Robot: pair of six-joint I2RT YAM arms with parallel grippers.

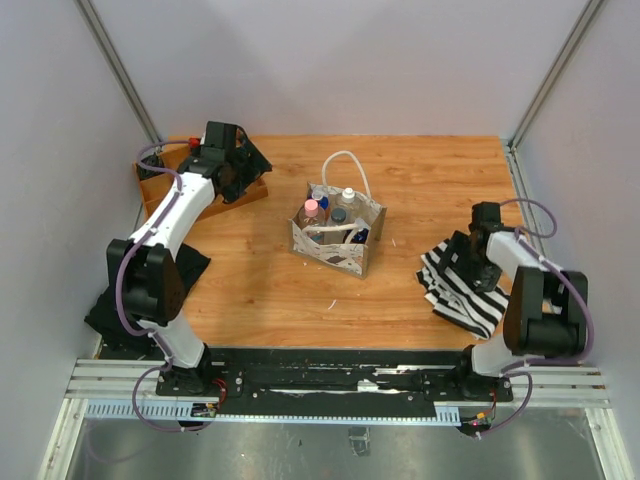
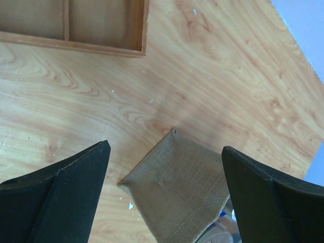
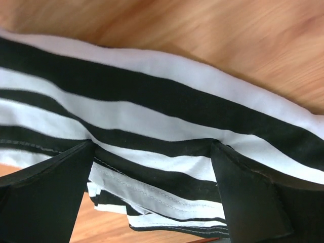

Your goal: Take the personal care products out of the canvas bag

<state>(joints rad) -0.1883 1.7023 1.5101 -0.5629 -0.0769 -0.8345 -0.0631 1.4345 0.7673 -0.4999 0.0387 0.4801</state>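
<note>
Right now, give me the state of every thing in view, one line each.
canvas bag, upright on the table, top open.
personal care products, standing inside the bag, none out yet.
left gripper, open, empty.
right gripper, open, empty, over the striped cloth.
striped cloth, rumpled, lying on the table.
wooden tray, flat at the back left, partly hidden behind the left gripper.

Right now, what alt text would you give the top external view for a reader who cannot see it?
A beige canvas bag holding several small bottles stands mid-table, rope handles up. The left pincer hovers by a wooden tray at far left; the right pincer is over a striped cloth at right.
</note>
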